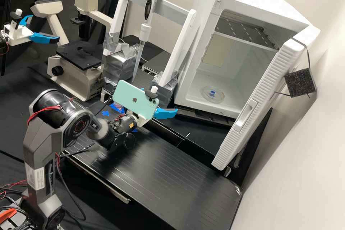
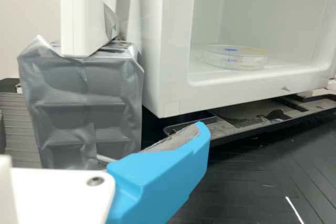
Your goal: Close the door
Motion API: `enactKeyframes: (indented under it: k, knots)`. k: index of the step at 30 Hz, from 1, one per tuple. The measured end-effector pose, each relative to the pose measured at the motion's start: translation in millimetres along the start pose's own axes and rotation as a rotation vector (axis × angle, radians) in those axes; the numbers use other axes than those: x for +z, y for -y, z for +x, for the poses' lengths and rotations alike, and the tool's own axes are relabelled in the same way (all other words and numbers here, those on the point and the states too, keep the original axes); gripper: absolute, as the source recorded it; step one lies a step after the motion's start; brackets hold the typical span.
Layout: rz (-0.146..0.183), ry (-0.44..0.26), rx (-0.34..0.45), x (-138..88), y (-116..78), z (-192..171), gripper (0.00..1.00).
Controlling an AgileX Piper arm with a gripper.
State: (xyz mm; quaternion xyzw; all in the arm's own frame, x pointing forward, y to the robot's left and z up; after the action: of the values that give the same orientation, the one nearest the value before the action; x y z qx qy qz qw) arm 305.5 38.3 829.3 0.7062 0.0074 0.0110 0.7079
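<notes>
Dark grey arm (image 1: 37, 143); red cables (image 1: 45, 108); white-and-blue jaws; orange label (image 1: 131, 125).

I see a dish (image 1: 206, 95) on the floor of the cabinet (image 1: 248, 0), beneath a shelf (image 1: 244, 30). The door (image 1: 264, 90) stands open at the cabinet's right. To its left is a stand (image 1: 181, 46) with a pipette (image 1: 145, 28) on its crossbar; farther left, a microscope (image 1: 78, 79).
</notes>
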Motion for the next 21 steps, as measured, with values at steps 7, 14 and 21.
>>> enactKeyframes:
  k: [7,14,21]
  knots:
    - [0.0,-0.001,0.001,0,-0.1,0,1.0]
    - [-0.008,0.003,0.042,12,-12.9,-27,1.0]
    - [0.019,-0.07,0.246,18,-57.7,-73,1.0]
